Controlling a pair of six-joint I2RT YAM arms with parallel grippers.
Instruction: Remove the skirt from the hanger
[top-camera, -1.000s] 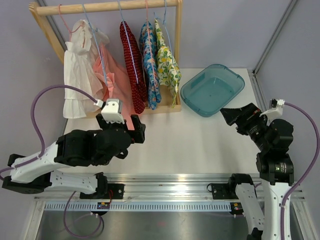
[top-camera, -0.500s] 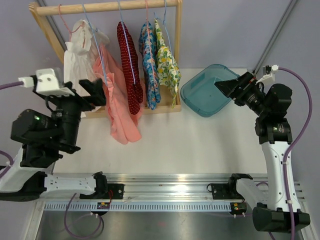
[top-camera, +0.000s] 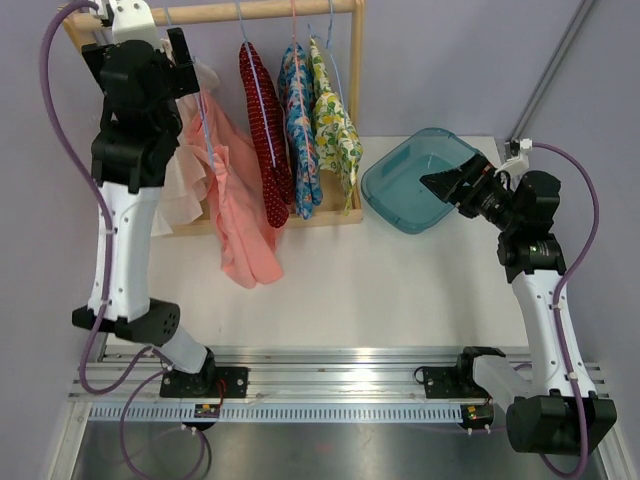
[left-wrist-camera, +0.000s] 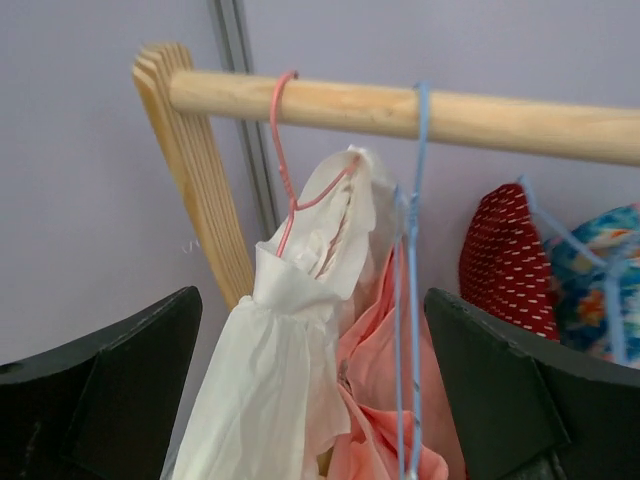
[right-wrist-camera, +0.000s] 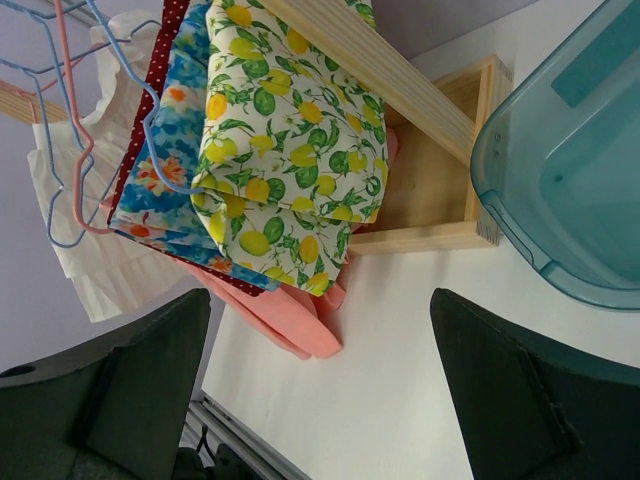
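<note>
Right, I've got the left gripper (left-wrist-camera: 310, 300) up at the rail (left-wrist-camera: 340, 105), jaws wide open and facing the white skirt (left-wrist-camera: 270, 380) on its pink hanger (left-wrist-camera: 280, 150), placed to grab it, while the right gripper (right-wrist-camera: 318, 310), jaws open too, hovers over the bench (top-camera: 400, 290).

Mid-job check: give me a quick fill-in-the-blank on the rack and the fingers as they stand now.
The rail carries ____ garments.
The white garment hangs on a ____ hanger.
The rightmost garment, nearest the tub, has a ____ print.
The left fingers and right fingers stand ____.
Missing: five; pink; lemon; open.
</note>
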